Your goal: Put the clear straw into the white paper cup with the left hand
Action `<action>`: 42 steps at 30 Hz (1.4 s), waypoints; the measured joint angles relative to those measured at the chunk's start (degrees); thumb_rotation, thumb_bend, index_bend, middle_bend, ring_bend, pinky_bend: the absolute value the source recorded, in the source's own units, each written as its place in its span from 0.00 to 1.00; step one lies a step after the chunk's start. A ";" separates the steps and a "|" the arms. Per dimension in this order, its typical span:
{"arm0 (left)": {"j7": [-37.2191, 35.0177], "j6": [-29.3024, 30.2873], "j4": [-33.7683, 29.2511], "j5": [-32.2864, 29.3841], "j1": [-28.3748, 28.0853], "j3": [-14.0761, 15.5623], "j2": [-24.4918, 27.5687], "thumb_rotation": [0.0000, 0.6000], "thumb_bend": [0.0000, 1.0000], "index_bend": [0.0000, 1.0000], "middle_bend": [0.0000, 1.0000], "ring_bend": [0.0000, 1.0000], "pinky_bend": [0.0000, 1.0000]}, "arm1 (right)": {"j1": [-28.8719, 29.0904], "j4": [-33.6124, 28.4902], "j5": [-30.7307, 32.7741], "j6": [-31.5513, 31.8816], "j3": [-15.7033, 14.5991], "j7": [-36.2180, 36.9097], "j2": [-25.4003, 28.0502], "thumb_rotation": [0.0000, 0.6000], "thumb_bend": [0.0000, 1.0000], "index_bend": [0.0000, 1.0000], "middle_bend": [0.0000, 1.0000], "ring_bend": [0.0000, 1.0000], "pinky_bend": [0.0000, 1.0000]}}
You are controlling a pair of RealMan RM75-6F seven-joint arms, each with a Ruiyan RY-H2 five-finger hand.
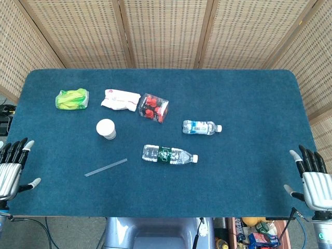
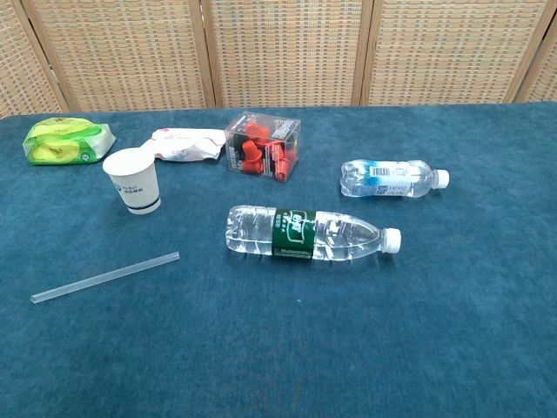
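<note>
Lying flat on the blue desk (image 1: 249, 104), the clear straw (image 1: 106, 167) sits toward the near left, slanted so that its right end points a little farther away. The white paper cup (image 1: 106, 128) stands upright just beyond it, apart from the straw, with its open mouth up.

At the near left edge of the desk the left robot hand (image 1: 11, 166) hovers with its fingers spread and nothing in it, well apart from the straw. At the near right edge the right robot hand (image 1: 314, 179) is likewise spread and holds nothing. Neither shows in the chest view.

To the right of the straw a green-labelled water bottle (image 1: 169, 154) lies on its side, cap to the right. Farther right and beyond it lies a smaller blue-labelled water bottle (image 1: 201, 127). Along the far side sit a green packet (image 1: 72, 99), a white packet (image 1: 120, 99) and a clear box of red pieces (image 1: 153, 107), the last two touching.
</note>
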 measured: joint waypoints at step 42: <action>20.67 -26.80 -7.13 -32.21 -23.34 -8.00 -20.68 1.00 0.24 0.31 0.00 0.00 0.00 | 1.32 0.86 1.68 -3.53 0.20 1.43 -0.04 1.00 0.00 0.00 0.00 0.00 0.00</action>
